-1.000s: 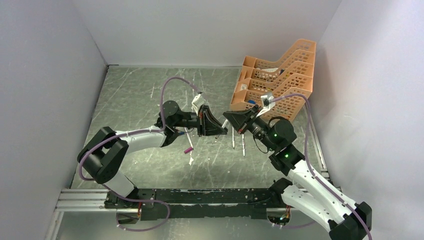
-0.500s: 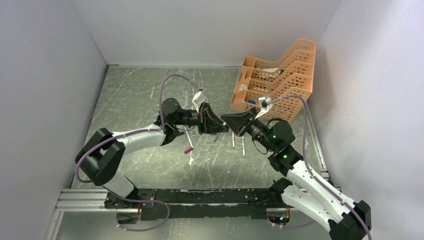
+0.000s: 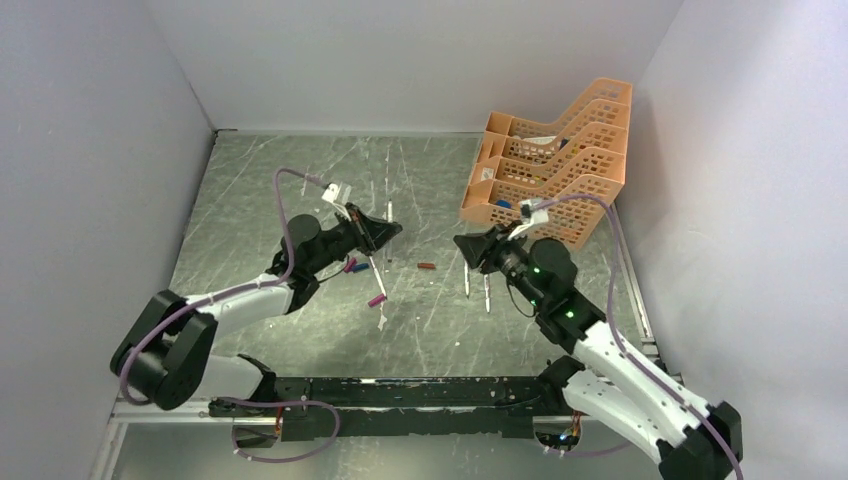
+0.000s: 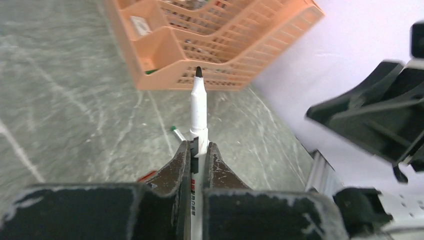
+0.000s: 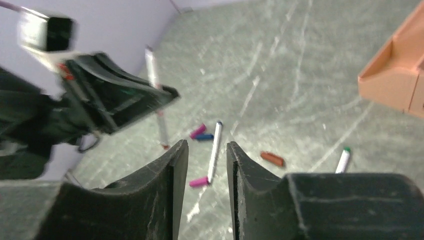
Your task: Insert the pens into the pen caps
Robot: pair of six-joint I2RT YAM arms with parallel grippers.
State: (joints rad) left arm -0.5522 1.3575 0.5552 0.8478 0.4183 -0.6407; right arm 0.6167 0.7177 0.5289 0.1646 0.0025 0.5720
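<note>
Four pens in the shot and only one is off the grey table (image 3: 270, 200): the left gripper (image 4: 199, 150) is clamped tight on a white pen (image 4: 198, 107), dark tip poking out past the fingers, with the orange tray (image 4: 220, 45) behind it in the wrist view. The right gripper (image 5: 206, 146) hangs facing it, jaws parted, nothing between them. Down on the tabletop, a second pen (image 5: 214, 152) lies just below the left gripper with a magenta cap (image 5: 198, 182) right at the end nearer the arm bases; can't tell if it's actually pushed on. A second magenta cap (image 5: 198, 131) and the blue cap (image 5: 204, 136) lie touching each other just beside that pen. The red-brown cap (image 5: 272, 158) sits alone, more toward the right arm. A third pen (image 3: 467, 280) and a fourth pen (image 3: 487, 291) lie side by side near the right gripper; one shows a green back end.
</note>
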